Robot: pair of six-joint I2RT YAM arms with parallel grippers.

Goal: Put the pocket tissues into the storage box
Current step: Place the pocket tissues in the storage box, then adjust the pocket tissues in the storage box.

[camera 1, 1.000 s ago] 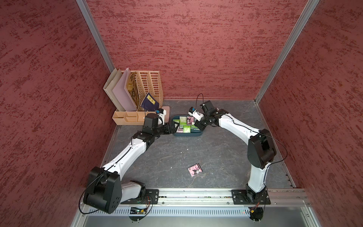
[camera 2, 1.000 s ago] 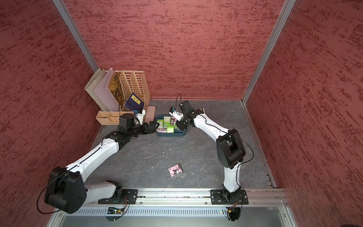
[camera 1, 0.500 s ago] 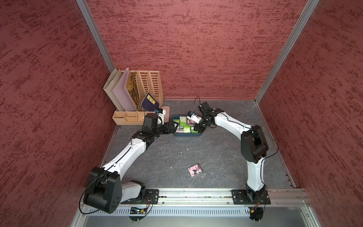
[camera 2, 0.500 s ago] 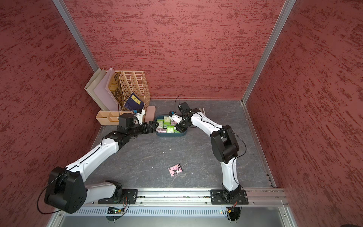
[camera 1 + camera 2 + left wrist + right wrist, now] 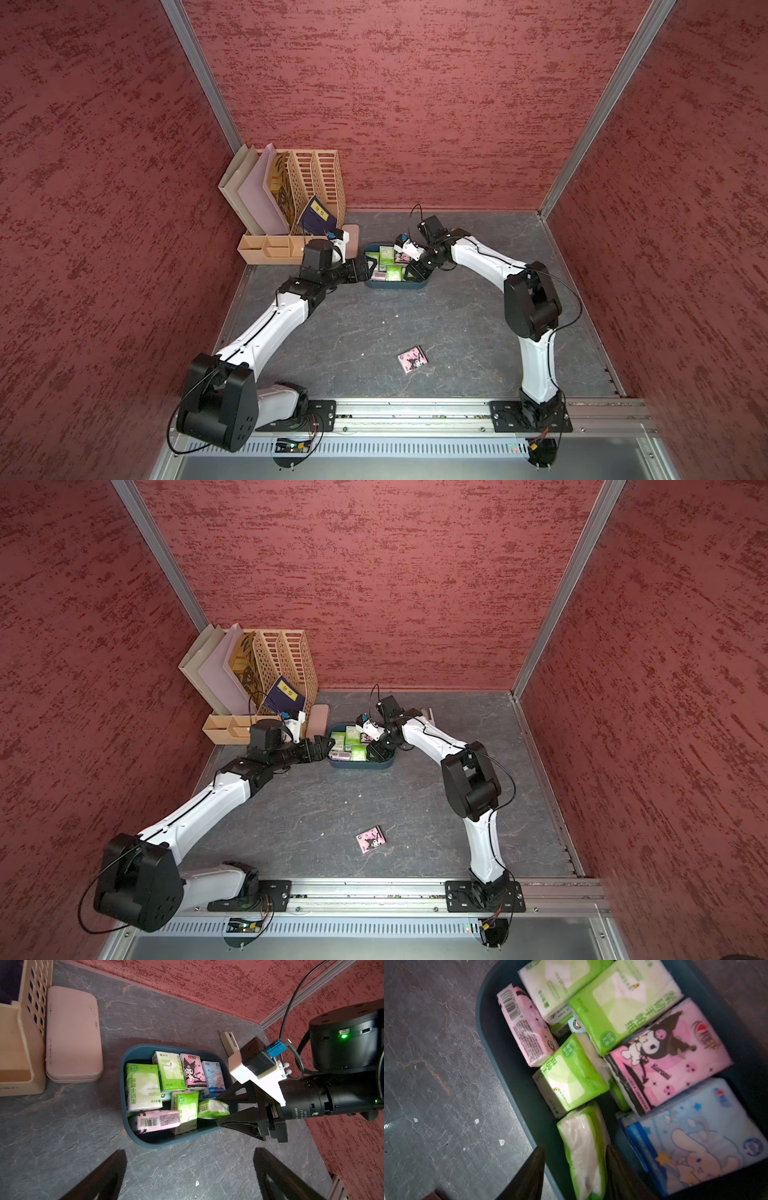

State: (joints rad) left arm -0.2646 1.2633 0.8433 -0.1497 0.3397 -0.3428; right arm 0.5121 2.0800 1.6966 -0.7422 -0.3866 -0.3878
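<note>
The teal storage box sits at the back of the table and holds several pocket tissues in green, pink and light blue. My right gripper reaches into its right end. It is open around a green packet standing on edge, with a gap between one finger and the wrap. My left gripper hovers wide open and empty just outside the box's left side. One pink packet lies alone on the table toward the front.
A beige slotted file organiser with folders stands in the back left corner, with a low beige tray in front of it. A pink case lies between the organiser and the box. A small beige stapler-like object lies behind the box.
The right arm's elbow swung inward as the gripper dipped into the box. Its jaws have parted from the green packet. The left arm has stayed put.
</note>
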